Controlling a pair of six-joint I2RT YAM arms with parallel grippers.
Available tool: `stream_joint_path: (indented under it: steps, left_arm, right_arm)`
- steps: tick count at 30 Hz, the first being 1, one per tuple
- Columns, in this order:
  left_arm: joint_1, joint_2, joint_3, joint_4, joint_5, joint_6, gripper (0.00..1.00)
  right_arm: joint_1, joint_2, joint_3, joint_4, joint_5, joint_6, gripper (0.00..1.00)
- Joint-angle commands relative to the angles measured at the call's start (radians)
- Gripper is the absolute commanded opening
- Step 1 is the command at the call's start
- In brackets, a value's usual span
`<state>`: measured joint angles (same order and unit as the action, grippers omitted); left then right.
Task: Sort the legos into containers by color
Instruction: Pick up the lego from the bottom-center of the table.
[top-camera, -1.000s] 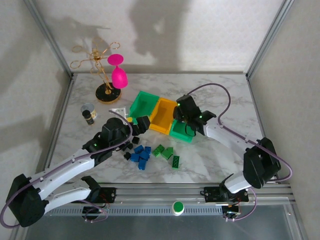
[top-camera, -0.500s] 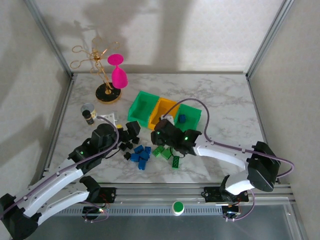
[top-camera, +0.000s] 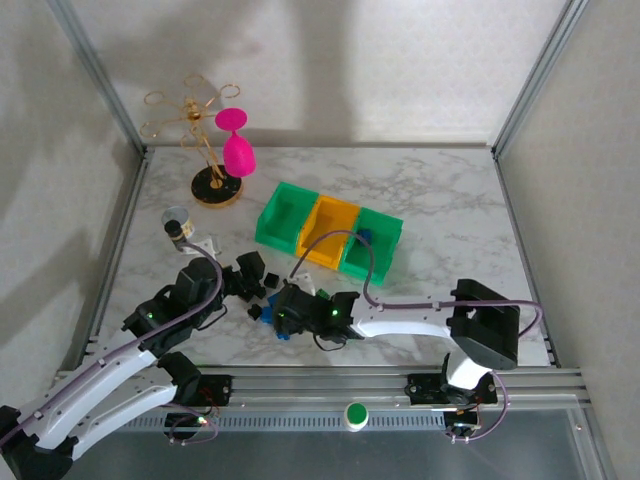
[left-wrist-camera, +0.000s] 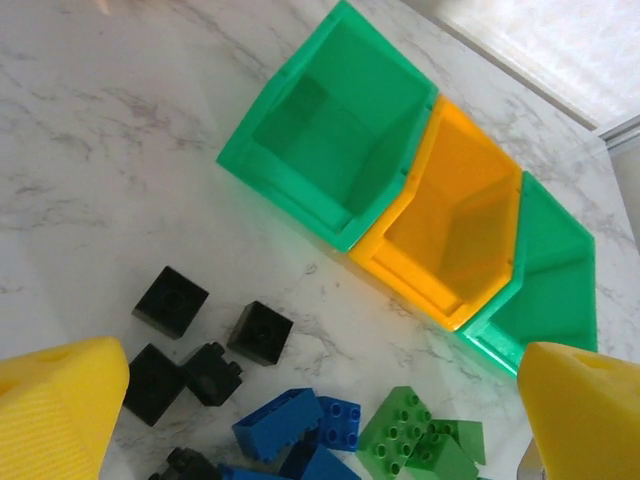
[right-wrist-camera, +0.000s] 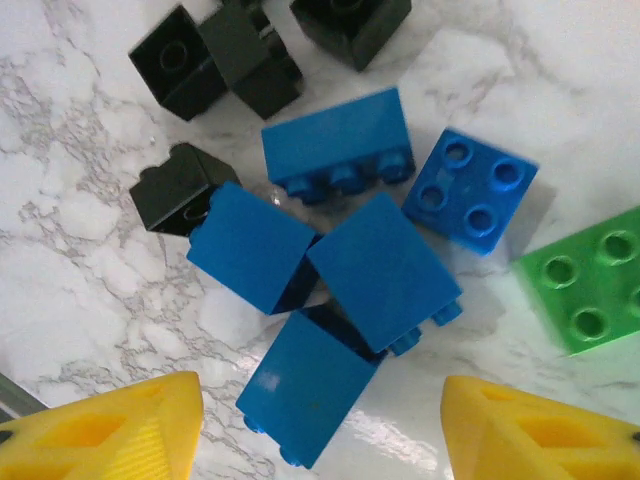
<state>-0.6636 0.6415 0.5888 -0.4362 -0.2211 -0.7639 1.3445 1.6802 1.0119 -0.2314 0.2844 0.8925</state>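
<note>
Right arm lies low across the lower centre of the top view. The right end effector (top-camera: 290, 312) points down over the blue legos (right-wrist-camera: 345, 235), fingers (right-wrist-camera: 100, 430) apart, gripping nothing. The longest blue brick (right-wrist-camera: 335, 140) lies near-horizontal, studs toward the frame bottom. The left end effector (top-camera: 250, 272) is spread wide above the black legos (left-wrist-camera: 170, 300). The containers (top-camera: 300, 195) run upper left to lower right on the counter (top-camera: 450, 200).

left end effector (top-camera: 250, 272) spread wide, right end effector (top-camera: 285, 315) parted and pointing down, right arm stretched leftward
</note>
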Motion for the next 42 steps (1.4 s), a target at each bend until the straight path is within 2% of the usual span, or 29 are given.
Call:
stream_joint_path:
  steps: [1,8,13,21,28,32,35,42]
  left_arm:
    - [0.010,-0.010,-0.015,-0.050,-0.047,-0.033,1.00]
    - [0.012,-0.021,-0.020,-0.075,-0.108,-0.037,1.00]
    - [0.015,-0.040,-0.036,-0.064,-0.109,-0.043,1.00]
    - [0.018,-0.050,-0.043,-0.048,-0.091,-0.040,1.00]
    - [0.018,-0.055,-0.041,-0.023,-0.074,-0.042,1.00]
    - [0.019,-0.051,-0.039,-0.016,-0.074,-0.050,1.00]
    - [0.019,-0.052,-0.035,-0.013,-0.072,-0.048,1.00]
    - [0.019,-0.050,-0.006,-0.003,-0.063,-0.048,1.00]
  right_arm:
    - [0.020,0.041,0.010,0.007,0.021,0.078,0.66]
    - [0.035,0.103,0.031,0.036,0.007,0.096,0.68]
    - [0.036,0.130,0.051,0.005,0.018,0.103,0.67]
    - [0.036,0.097,0.026,-0.067,0.054,0.140,0.58]
    - [0.037,0.085,0.037,-0.111,0.080,0.143,0.43]
    - [0.037,0.101,0.057,-0.124,0.085,0.136,0.42]
    - [0.037,0.097,0.061,-0.129,0.088,0.131,0.38]
    - [0.037,-0.033,0.012,-0.126,0.103,0.140,0.37]
